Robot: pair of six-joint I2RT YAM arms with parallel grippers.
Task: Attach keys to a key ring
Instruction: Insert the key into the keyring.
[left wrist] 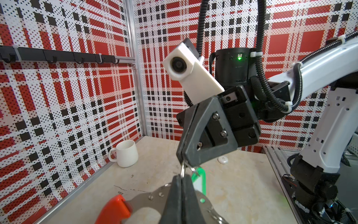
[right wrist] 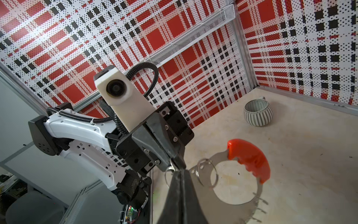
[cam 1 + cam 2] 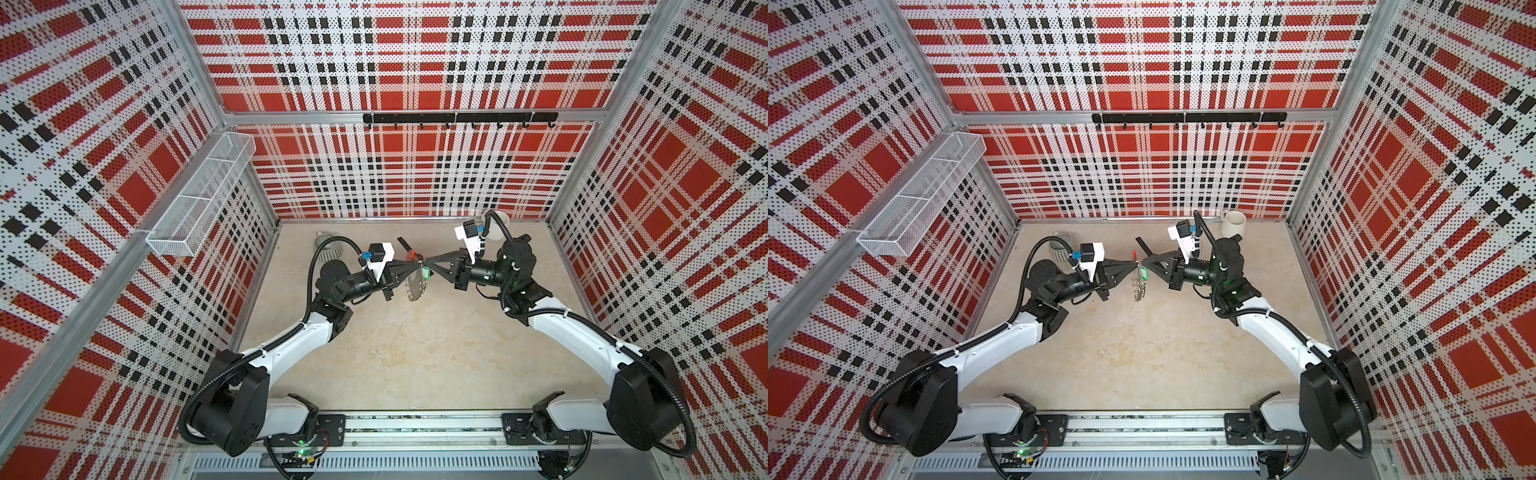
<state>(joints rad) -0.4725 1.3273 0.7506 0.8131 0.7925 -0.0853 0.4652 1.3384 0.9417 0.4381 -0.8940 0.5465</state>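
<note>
Both arms meet tip to tip above the middle of the table. The key ring (image 3: 415,286), a flat grey metal loop with an orange-red segment (image 2: 249,157) and small silver rings along its edge, hangs from my left gripper (image 3: 419,262), whose jaws are shut on its rim (image 1: 155,195). The keys, a green translucent tag (image 1: 199,180), dangle just under my right gripper (image 3: 427,262), which is shut on the tag's small silver ring (image 1: 182,169). That ring reaches down to the left fingertips (image 1: 175,186). A larger silver ring (image 2: 207,172) sits in holes of the loop.
A white mug (image 3: 1233,223) stands at the back right and a striped grey cup (image 3: 1059,249) at the back left. A black strap (image 3: 1144,245) lies behind the grippers. A small white disc (image 1: 222,160) rests on the table. A mesh basket (image 3: 199,199) hangs on the left wall.
</note>
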